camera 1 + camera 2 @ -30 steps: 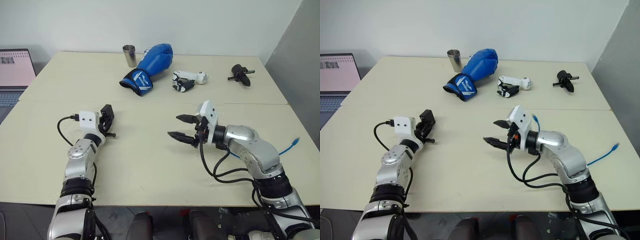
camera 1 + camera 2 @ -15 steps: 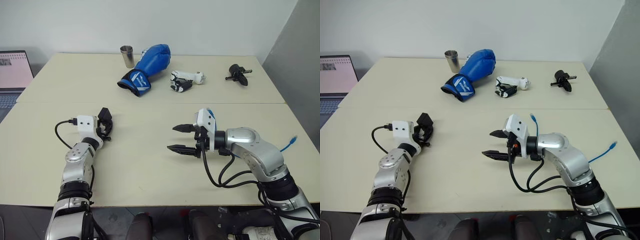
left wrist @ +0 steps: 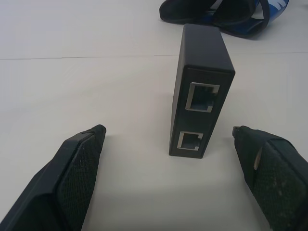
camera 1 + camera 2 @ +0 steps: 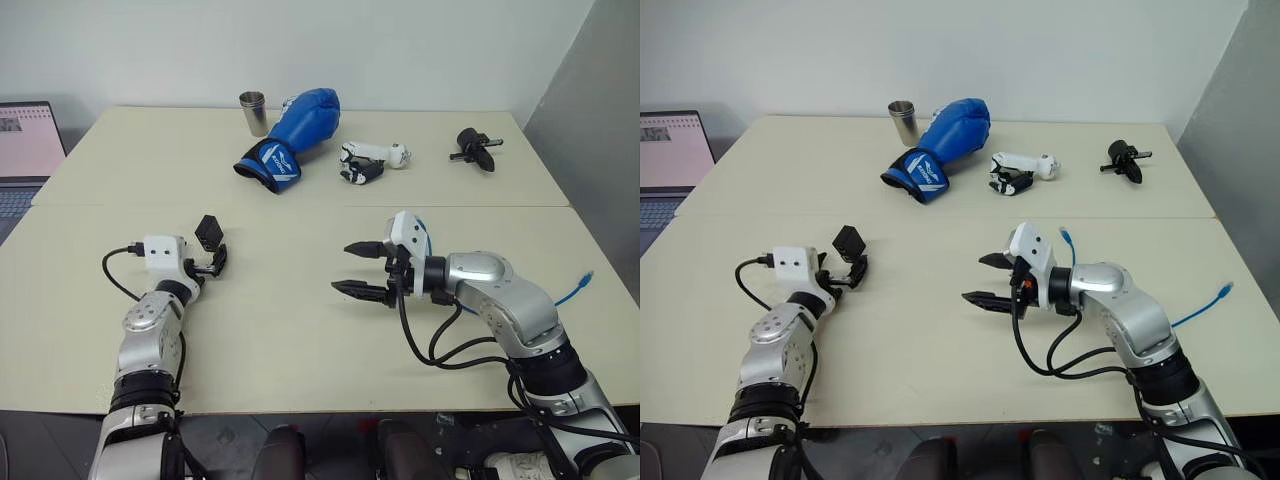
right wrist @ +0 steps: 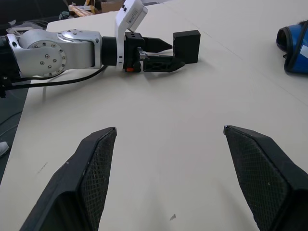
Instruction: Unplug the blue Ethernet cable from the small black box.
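Note:
The small black box (image 3: 199,91) stands on its narrow edge on the cream table (image 4: 300,330), two empty ports facing my left gripper (image 4: 214,262). That gripper is open, a finger (image 3: 79,168) on either side just short of the box, not touching it. My right gripper (image 4: 343,267) hovers open and empty over the table's middle, pointing toward the box (image 5: 186,46). The blue Ethernet cable (image 4: 1200,308) is apart from the box. One plug end (image 4: 1066,236) sticks up behind my right wrist and the other lies near the table's right edge. Its middle is hidden by the arm.
At the back of the table lie a blue boxing glove (image 4: 290,135), a metal cup (image 4: 253,112), a white-and-black gadget (image 4: 370,160) and a black knobbed clamp (image 4: 475,148). A laptop (image 4: 25,150) stands beyond the left edge.
My left gripper has opened and let go of the small black box, which now stands on the table. The right arm has moved slightly. The camera shifted slightly.

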